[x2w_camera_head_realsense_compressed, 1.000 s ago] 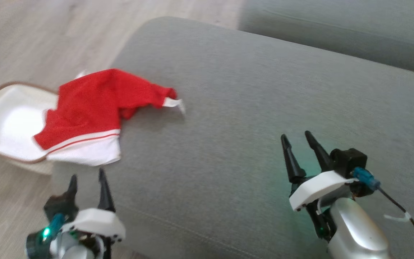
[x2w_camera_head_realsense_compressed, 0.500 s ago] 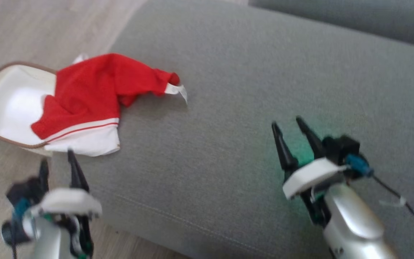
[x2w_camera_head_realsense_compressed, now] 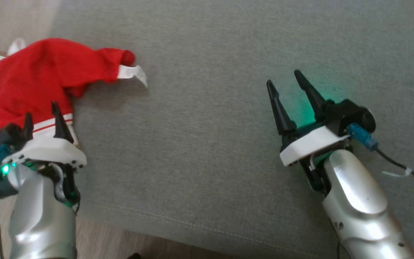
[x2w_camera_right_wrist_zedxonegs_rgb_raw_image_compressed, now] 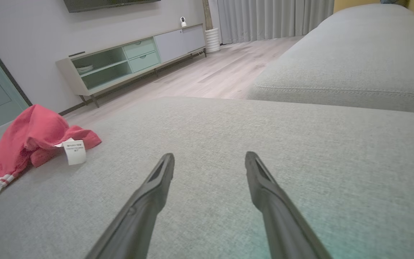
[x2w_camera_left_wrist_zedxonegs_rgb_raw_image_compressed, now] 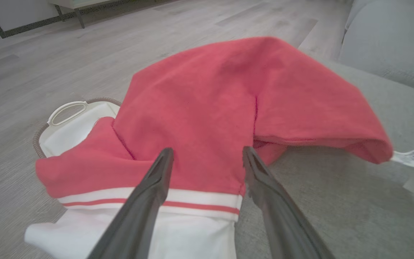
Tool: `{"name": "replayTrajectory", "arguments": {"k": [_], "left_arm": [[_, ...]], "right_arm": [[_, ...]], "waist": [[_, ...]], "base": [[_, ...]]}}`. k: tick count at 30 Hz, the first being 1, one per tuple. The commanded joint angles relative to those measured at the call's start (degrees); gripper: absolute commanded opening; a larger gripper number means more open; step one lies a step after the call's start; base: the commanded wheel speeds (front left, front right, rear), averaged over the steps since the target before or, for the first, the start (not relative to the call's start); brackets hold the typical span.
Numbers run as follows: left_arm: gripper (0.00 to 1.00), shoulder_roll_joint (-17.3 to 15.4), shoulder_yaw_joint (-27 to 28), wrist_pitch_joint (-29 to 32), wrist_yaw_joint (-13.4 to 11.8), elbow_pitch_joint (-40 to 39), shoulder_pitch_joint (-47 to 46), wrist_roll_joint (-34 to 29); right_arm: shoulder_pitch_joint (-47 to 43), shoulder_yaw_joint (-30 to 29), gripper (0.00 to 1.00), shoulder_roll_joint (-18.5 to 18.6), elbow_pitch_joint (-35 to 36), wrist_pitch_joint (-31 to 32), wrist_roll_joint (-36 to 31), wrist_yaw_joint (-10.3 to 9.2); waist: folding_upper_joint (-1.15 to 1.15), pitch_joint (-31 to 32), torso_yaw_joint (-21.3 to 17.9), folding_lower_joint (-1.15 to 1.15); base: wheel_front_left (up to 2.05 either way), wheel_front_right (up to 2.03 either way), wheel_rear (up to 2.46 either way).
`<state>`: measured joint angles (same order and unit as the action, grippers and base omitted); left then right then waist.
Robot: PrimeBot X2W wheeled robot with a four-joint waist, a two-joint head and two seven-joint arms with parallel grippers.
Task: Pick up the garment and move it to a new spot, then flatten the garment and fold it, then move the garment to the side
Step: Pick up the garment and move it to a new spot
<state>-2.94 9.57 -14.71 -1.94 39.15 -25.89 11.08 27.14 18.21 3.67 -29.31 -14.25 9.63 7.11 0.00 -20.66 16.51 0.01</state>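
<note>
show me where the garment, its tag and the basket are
garment point(x2w_camera_left_wrist_zedxonegs_rgb_raw_image_compressed: 207, 108): left wrist view, on the red cloth at its middle
tag point(x2w_camera_right_wrist_zedxonegs_rgb_raw_image_compressed: 74, 151): right wrist view, on the white label's printed face
basket point(x2w_camera_left_wrist_zedxonegs_rgb_raw_image_compressed: 67, 133): left wrist view, on its bare white lining

Soft, even light, bright w/o glare. The crumpled red-and-white cloth garment point(x2w_camera_head_realsense_compressed: 31, 77) throws a faint shadow on its near side onto the grey woven sofa cushion point(x2w_camera_head_realsense_compressed: 210, 144). Green glow tints the fabric by the right gripper point(x2w_camera_head_realsense_compressed: 282, 77). Head view's a bit soft, esp. at left edge. Wrist views bow at the edges; dark fingers point(x2w_camera_right_wrist_zedxonegs_rgb_raw_image_compressed: 149, 201) blur twd the bottom.
</note>
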Motion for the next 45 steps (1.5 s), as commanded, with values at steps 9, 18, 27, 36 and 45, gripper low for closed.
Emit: {"name": "replayTrajectory", "arguments": {"k": [9,18,27,36,45], "left_arm": [[1.0,-4.66,3.44,-0.29,0.76,14.05,-6.73,-0.25],[0.0,-7.35,4.07,-0.29,1.69,16.15,-9.59,-0.61],[0.0,-9.88,2.61,-0.29,4.49,-0.33,-13.16,-4.83],[0.0,-5.21,-4.61,-0.29,6.58,-9.48,-15.74,-8.38],[0.0,-1.07,-12.48,-0.29,7.85,-11.56,-15.24,-8.44]], "right_arm": [[1.24,-0.61,1.0,-0.8,4.35,1.26,-1.24,0.37],[0.83,-1.47,1.0,-0.8,4.04,0.98,-0.37,0.37],[0.72,-0.39,1.0,-0.8,1.92,-0.35,3.99,0.37],[0.78,1.59,1.0,-0.8,1.6,-0.72,8.53,0.37],[0.9,4.06,1.0,-0.8,3.69,-0.73,11.84,0.37]], "waist": [[0.0,-3.21,-3.61,-0.01],[0.0,-1.72,-5.03,-0.01],[0.0,2.74,-8.88,-0.01],[0.0,5.28,-18.77,-0.01],[0.0,4.59,-29.58,-0.01]], "base": [[0.0,0.0,0.0],[0.0,0.0,0.0],[0.0,0.0,0.0],[0.0,0.0,0.0],[0.0,0.0,0.0]]}}
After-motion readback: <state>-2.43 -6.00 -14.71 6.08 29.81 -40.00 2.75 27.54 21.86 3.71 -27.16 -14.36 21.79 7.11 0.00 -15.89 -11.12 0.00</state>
